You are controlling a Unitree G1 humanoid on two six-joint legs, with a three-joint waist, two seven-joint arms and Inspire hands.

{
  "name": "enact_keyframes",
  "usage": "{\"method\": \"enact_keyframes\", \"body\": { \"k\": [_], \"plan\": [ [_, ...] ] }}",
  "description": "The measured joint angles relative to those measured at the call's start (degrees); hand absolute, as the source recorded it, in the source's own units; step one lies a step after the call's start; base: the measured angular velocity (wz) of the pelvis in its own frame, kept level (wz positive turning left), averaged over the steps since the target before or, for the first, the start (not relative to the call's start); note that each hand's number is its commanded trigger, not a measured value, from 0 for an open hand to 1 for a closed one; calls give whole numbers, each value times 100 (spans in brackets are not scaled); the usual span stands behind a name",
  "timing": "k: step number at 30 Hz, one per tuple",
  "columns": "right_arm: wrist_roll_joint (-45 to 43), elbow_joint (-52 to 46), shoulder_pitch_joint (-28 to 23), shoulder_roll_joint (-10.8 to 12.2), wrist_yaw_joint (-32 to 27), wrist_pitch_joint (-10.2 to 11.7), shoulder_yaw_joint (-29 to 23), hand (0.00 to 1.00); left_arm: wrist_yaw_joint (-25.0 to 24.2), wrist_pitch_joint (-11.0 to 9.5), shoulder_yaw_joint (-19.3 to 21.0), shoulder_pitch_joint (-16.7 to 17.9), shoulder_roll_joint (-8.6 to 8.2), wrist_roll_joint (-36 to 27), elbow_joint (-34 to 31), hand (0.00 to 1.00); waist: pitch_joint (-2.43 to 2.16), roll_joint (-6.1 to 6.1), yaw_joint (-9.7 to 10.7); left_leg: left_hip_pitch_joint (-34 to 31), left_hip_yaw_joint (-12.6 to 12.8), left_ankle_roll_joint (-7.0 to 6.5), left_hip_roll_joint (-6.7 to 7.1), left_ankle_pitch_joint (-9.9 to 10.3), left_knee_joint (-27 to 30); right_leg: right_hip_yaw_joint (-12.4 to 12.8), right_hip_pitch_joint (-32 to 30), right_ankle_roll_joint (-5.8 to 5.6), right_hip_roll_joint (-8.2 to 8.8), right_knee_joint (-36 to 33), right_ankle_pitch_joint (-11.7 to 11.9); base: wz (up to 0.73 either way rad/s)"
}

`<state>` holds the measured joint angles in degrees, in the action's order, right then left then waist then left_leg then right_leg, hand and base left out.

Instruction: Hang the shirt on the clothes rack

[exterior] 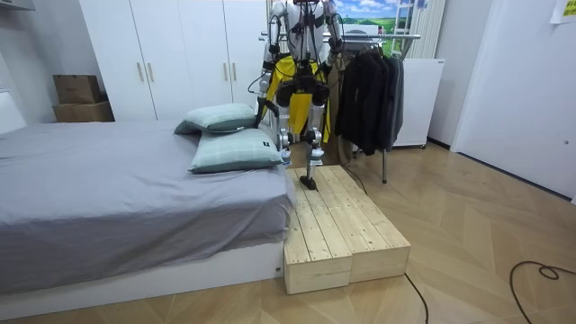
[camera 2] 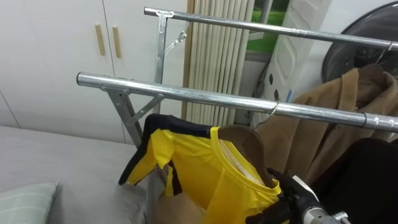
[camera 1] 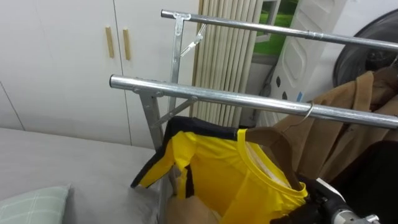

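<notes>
A yellow shirt with dark trim hangs on a wooden hanger. The hanger's metal hook sits over the lower rail of a steel clothes rack. My right hand comes in at the lower right, close behind the shirt's collar and partly hidden by the cloth. In the room view I stand on a wooden platform facing the rack, my right arm raised toward the yellow shirt.
A second, higher rail runs behind the first. A brown coat hangs to the right, with dark clothes further along. The grey bed with pillows lies to my left, white wardrobes behind it.
</notes>
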<state>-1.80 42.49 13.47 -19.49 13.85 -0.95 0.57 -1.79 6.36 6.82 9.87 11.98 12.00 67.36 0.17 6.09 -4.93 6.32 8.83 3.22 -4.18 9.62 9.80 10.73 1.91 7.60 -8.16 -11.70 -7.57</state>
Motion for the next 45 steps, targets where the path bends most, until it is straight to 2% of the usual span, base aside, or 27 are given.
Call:
{"method": "enact_keyframes", "body": {
  "k": [7, 12, 20, 28, 34, 36, 45],
  "plan": [
    [108, -527, -170, 1, -396, -39, -283, 0, -1, 46, -3, 25, -6, 13, 4, 0, -6, -38, 57, -5, 62, -8, -5, 8, -1, 3, -21, 12, 4, 1, -11, -1],
    [500, -823, -348, 5, -560, -44, -459, 0, 0, 79, -2, 68, -29, 8, 4, 0, -44, -114, 153, -52, 79, -7, -12, 9, 4, -6, -73, 32, 3, -8, -5, -1],
    [1143, -1352, -462, 4, -1009, -44, -470, 0, 12, 81, -2, 130, -54, 7, 1, 0, -11, -201, 215, -27, 268, -7, -42, 8, 0, 45, -73, 65, -14, -11, -37, -2],
    [1428, -1778, -520, 4, -1253, -43, -469, 0, 102, 81, -2, 199, -55, 10, -6, 0, 1, -183, 330, -22, 356, -6, -43, 8, -2, 30, -73, 88, -9, -12, -66, 0],
    [1535, -2078, -537, 4, -1392, -41, -472, 0, 261, 79, -2, 238, -86, 26, -9, 0, 14, -157, 329, -20, 387, -6, -43, 8, -2, 64, -84, 107, -17, -35, -94, -2],
    [1550, -2158, -537, 4, -1448, -40, -471, 0, 354, 79, -1, 256, -114, 24, -8, 0, 31, -130, 317, 6, 417, -6, -39, 8, 0, 104, -94, 115, -24, -102, -124, -9],
    [1552, -2367, -539, 4, -1730, -33, -600, 0, 400, 74, -1, 352, -121, 29, 2, 0, 30, -112, 412, 25, 418, -5, -44, 10, -8, 119, -73, 126, -27, -127, -124, -1]
  ]
}}
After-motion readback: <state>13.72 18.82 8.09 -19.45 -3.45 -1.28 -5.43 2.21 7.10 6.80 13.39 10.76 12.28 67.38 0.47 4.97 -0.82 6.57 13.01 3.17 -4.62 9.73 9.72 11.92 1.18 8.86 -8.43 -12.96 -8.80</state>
